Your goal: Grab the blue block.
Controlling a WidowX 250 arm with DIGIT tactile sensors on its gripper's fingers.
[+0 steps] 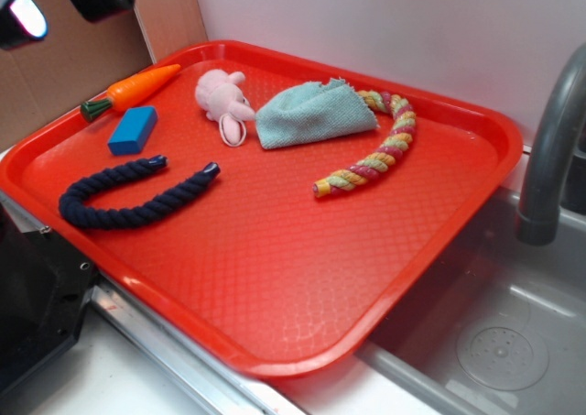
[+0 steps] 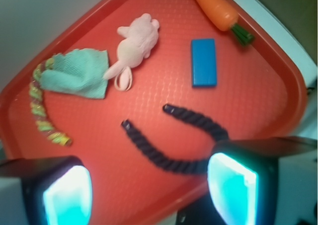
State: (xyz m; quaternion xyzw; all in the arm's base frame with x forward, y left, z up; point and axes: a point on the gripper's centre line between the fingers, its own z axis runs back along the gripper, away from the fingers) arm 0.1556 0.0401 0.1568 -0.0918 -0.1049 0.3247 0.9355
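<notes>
Gripper [image 2: 149,190] nearest wrist camera, fingers spread wide, holding nothing, high above red tray [image 1: 302,278]. Blue block [image 2: 203,62] flat near toy carrot [image 2: 216,7], beyond navy rope [image 2: 174,140]. Likely light, rigid, matte; pinch across short sides.

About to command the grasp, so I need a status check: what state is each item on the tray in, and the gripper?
blue block: lying flat, free, not gripped
gripper: open, above the tray, holding nothing
toy carrot: lying on its side beside the block
navy rope: curled in a U
teal cloth: crumpled
pink bunny: lying down
multicolour rope: curved, one end under the cloth
</notes>
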